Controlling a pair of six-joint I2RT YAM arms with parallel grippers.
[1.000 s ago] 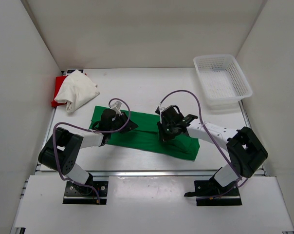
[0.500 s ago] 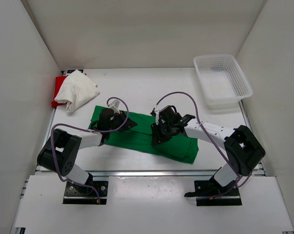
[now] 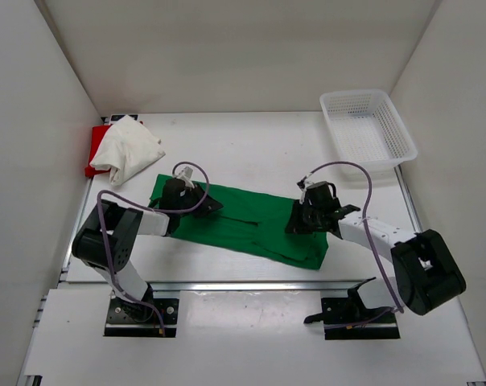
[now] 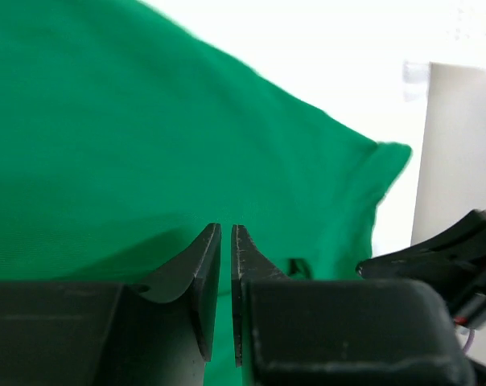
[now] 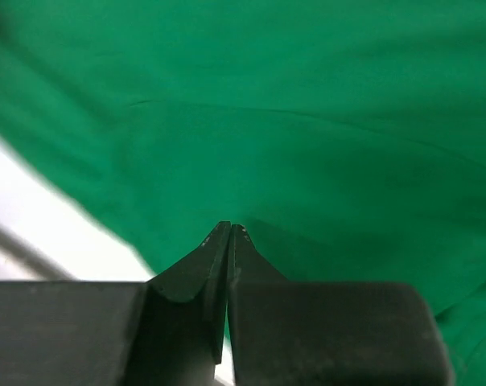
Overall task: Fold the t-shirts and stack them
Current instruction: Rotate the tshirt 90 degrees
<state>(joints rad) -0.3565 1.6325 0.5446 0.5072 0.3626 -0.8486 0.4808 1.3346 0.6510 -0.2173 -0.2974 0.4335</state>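
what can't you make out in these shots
- Red shirt: top view, mostly covered by the white shirt, so its shape and folds are hidden.
- Green shirt: both wrist views cut it off at the frame edges, and the far cloth is blurred.
- Left gripper and right gripper: wrist views, the fingertips sit right at the cloth, but whether any is pinched cannot be told.
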